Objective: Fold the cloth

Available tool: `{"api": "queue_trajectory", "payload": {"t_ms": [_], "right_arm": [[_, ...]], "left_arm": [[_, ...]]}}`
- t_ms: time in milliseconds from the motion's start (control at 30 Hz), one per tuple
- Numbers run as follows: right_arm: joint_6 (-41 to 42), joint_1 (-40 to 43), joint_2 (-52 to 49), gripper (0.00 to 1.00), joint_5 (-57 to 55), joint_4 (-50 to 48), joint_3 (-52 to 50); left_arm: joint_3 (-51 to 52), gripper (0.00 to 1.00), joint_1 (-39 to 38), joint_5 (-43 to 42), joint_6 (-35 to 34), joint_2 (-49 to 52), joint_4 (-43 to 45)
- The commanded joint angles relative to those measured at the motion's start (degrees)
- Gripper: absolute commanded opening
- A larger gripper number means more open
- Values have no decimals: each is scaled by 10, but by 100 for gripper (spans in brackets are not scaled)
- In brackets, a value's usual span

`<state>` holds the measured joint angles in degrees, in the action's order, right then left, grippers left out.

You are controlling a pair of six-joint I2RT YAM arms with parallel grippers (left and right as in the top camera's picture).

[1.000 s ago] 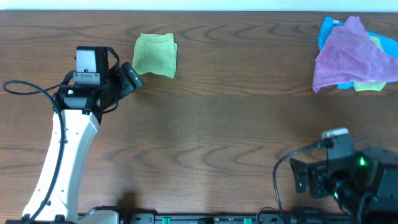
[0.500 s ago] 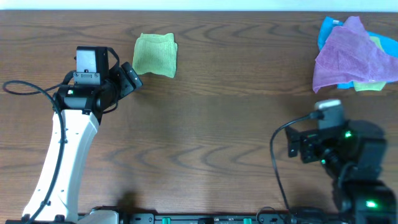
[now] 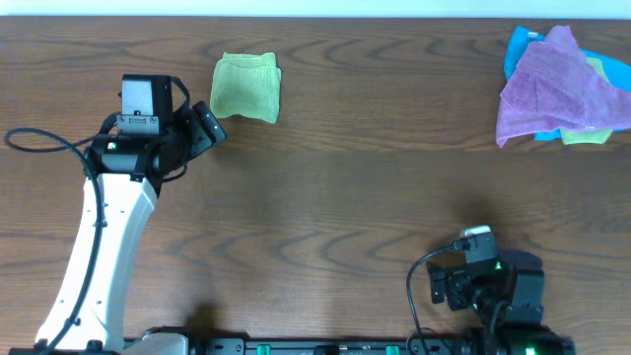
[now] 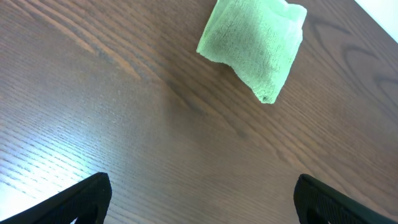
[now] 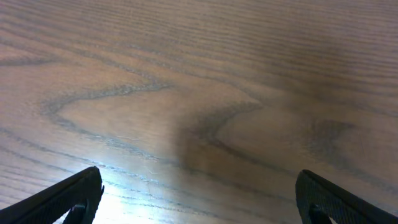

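The lime-green cloth (image 3: 246, 87) lies folded into a small rectangle at the back left of the table. It also shows in the left wrist view (image 4: 255, 42), at the top, ahead of the fingers. My left gripper (image 3: 205, 126) sits just left of and in front of the cloth, open and empty, with its fingertips (image 4: 81, 196) wide apart over bare wood. My right gripper (image 3: 441, 288) is at the front right edge of the table, open and empty, with only wood in its wrist view (image 5: 199, 205).
A pile of cloths sits at the back right corner: a purple cloth (image 3: 552, 84) on top of a blue cloth (image 3: 521, 44) and a bit of yellow-green one (image 3: 587, 133). A black cable (image 3: 39, 140) trails from the left arm.
The right arm has come down toward the table. The left arm and the green cloth have not moved.
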<state>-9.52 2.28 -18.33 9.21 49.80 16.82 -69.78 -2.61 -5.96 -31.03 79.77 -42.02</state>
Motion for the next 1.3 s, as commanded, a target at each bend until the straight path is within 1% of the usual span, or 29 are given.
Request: {"api": "queue_trajectory", "payload": {"t_ms": [0,267,367,1267], "right_arm": [[-4,-8,16,99,0,-4,-15],[-4,-8,49,99,0,-4,-54],[-4,-8,50,99,0,-25,-61],[-4,-8,50,99,0,-30,-62]], "left_arm": [[-3,95,3,6,10,-1,-2],[-3,95,3,6,10,-1,-4],[-3,95,3,6,10,-1,-7],[-3,95,3,6,10,-1,-13]]}}
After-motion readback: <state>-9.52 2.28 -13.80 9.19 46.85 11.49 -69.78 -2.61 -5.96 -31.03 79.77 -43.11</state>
